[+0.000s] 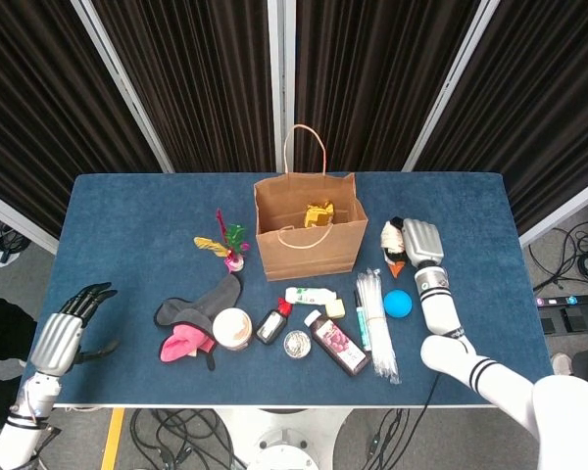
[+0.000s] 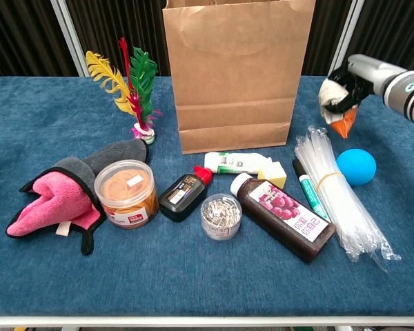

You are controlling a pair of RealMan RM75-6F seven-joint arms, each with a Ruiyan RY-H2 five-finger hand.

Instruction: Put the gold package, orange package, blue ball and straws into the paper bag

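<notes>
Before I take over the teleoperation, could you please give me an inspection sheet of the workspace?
Surface: blue table, cloth-covered.
Job's things: paper bag upright, gold package inside; orange package held; blue ball and straws on the table.
Clutter: shuttlecock, pink-grey cloth, jar, ink bottle, clip tub, juice bottle, marker.
Hands: right hand grips the orange package; left hand holds nothing, at the table's left edge.
Cables: on the floor, right.
Surroundings: dark curtains.

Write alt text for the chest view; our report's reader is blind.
A robot's right hand holds an orange package beside an upright paper bag. On the blue table near it lie a blue ball and bundled straws.
</notes>
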